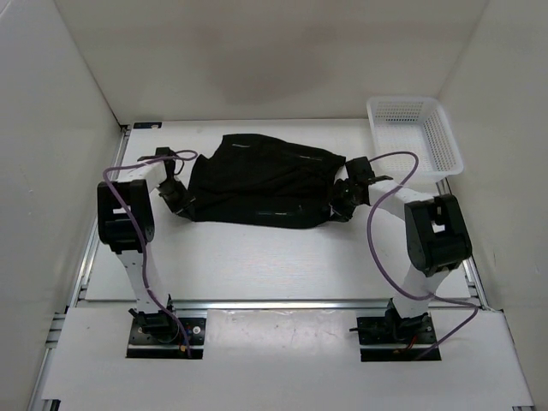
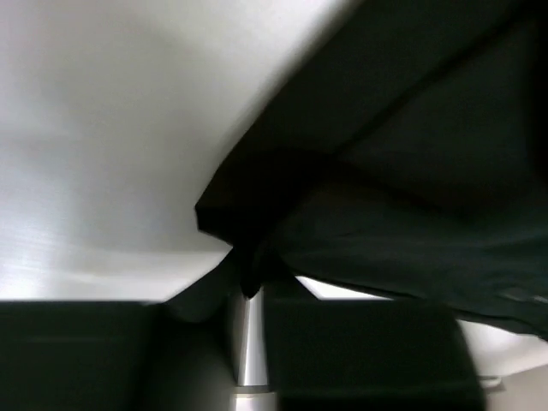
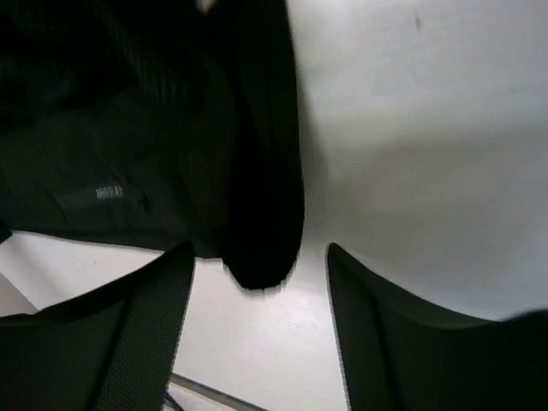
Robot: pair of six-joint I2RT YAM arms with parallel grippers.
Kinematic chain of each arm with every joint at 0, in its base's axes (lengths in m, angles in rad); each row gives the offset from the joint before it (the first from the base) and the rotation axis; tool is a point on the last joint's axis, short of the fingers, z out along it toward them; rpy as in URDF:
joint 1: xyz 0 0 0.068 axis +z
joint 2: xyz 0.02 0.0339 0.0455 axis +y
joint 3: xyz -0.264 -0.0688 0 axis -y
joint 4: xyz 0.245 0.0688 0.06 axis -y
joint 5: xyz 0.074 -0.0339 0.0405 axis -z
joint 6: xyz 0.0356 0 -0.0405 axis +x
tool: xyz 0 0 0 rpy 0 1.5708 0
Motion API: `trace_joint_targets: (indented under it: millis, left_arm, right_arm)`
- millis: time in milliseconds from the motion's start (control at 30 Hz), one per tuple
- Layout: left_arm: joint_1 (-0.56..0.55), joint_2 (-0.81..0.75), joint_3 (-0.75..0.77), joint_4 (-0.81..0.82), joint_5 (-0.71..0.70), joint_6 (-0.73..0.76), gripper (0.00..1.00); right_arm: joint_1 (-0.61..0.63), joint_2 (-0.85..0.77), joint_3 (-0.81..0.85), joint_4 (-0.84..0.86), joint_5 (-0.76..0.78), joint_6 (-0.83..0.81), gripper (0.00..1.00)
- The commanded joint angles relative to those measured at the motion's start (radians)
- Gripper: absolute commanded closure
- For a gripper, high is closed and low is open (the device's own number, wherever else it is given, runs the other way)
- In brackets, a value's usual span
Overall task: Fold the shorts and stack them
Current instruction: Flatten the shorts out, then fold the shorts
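Note:
The black shorts (image 1: 261, 180) lie spread across the middle of the white table, rumpled, longer side running left to right. My left gripper (image 1: 178, 202) is at their near left corner. In the left wrist view the left gripper (image 2: 248, 289) is shut, with a corner of the shorts (image 2: 377, 171) pinched between the fingers and lifted slightly. My right gripper (image 1: 342, 203) is at the near right corner. In the right wrist view the right gripper (image 3: 259, 254) is open, its fingers (image 3: 145, 325) on either side of a rounded edge of the shorts (image 3: 257, 205), apart from it.
A white mesh basket (image 1: 417, 135) stands at the back right corner of the table. White walls enclose the table on the left, back and right. Purple cables loop over both arms. Bare table (image 1: 257, 257) lies in front of the shorts.

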Motion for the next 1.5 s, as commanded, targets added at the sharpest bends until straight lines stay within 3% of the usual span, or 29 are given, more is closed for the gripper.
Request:
trace_joint_targets:
  millis: [0, 67, 100, 233, 333, 433, 533, 767, 833, 867, 933, 967, 1000, 1100, 1133, 1267, 1300, 1333, 1367, 1467]
  left_arm:
    - [-0.003, 0.046, 0.073, 0.084, 0.027, 0.006, 0.9]
    - [-0.003, 0.058, 0.107, 0.071, 0.053, -0.003, 0.9]
    - [-0.003, 0.058, 0.145, 0.058, 0.053, -0.003, 0.9]
    - [-0.003, 0.012, 0.287, -0.036, 0.029, -0.003, 0.9]
    - [0.017, -0.069, 0.393, -0.115, 0.029, 0.015, 0.9]
    - [0.017, -0.161, 0.409, -0.147, 0.039, 0.028, 0.9]
    - [-0.001, -0.265, 0.319, -0.16, 0.064, 0.037, 0.9]
    - [-0.032, -0.528, -0.271, -0.073, 0.102, -0.001, 0.9]
    - [-0.041, -0.59, -0.354, -0.073, 0.127, -0.002, 0.74]
    - [-0.041, -0.612, -0.411, -0.073, 0.14, -0.002, 0.45]
    - [-0.05, -0.669, -0.427, -0.073, 0.165, -0.002, 0.25]
    - [-0.05, -0.686, -0.418, -0.097, 0.165, -0.002, 0.17]
    - [-0.05, -0.699, -0.396, -0.107, 0.165, -0.011, 0.15]
    - [-0.05, -0.7, -0.266, -0.107, 0.116, -0.011, 0.14]
    - [-0.05, -0.674, -0.229, -0.107, 0.099, 0.001, 0.19]
    - [-0.117, -0.466, -0.025, -0.13, 0.038, 0.044, 0.5]
    - [-0.127, -0.428, 0.043, -0.148, 0.018, 0.044, 0.5]
    - [-0.136, -0.401, 0.065, -0.171, 0.001, 0.044, 0.5]
    - [-0.136, -0.382, 0.066, -0.189, -0.017, 0.044, 0.5]
    - [-0.147, -0.443, -0.052, -0.177, -0.042, 0.002, 0.38]
  right_arm:
    - [0.011, 0.079, 0.089, 0.061, -0.03, 0.025, 0.54]
    - [0.02, 0.113, 0.143, 0.061, -0.03, 0.025, 0.79]
    - [0.02, 0.113, 0.17, 0.048, -0.02, 0.025, 1.0]
    - [-0.004, 0.076, 0.301, -0.061, 0.031, -0.011, 1.0]
    - [-0.035, -0.052, 0.353, -0.119, 0.065, -0.06, 1.0]
    - [-0.046, -0.135, 0.353, -0.166, 0.082, -0.103, 1.0]
    - [-0.046, -0.287, 0.238, -0.201, 0.094, -0.13, 1.0]
    - [0.026, -0.637, -0.252, -0.25, 0.138, -0.102, 1.0]
    - [0.051, -0.755, -0.373, -0.288, 0.16, -0.056, 0.9]
    - [0.061, -0.793, -0.401, -0.342, 0.169, -0.041, 0.67]
    - [0.062, -0.899, -0.434, -0.394, 0.169, -0.019, 0.46]
    - [0.062, -0.931, -0.434, -0.422, 0.18, -0.004, 0.29]
    - [0.062, -0.98, -0.422, -0.472, 0.198, -0.004, 0.26]
    - [0.062, -1.008, -0.345, -0.497, 0.282, -0.014, 0.28]
    - [0.062, -0.986, -0.324, -0.497, 0.305, -0.025, 0.31]
    - [0.062, -0.768, -0.199, -0.465, 0.352, -0.07, 0.58]
    - [0.062, -0.733, -0.181, -0.465, 0.352, -0.079, 0.68]
    - [0.062, -0.703, -0.167, -0.465, 0.352, -0.07, 0.7]
    - [0.051, -0.685, -0.158, -0.465, 0.321, -0.07, 0.7]
    - [0.051, -0.738, -0.214, -0.434, 0.203, -0.01, 0.49]
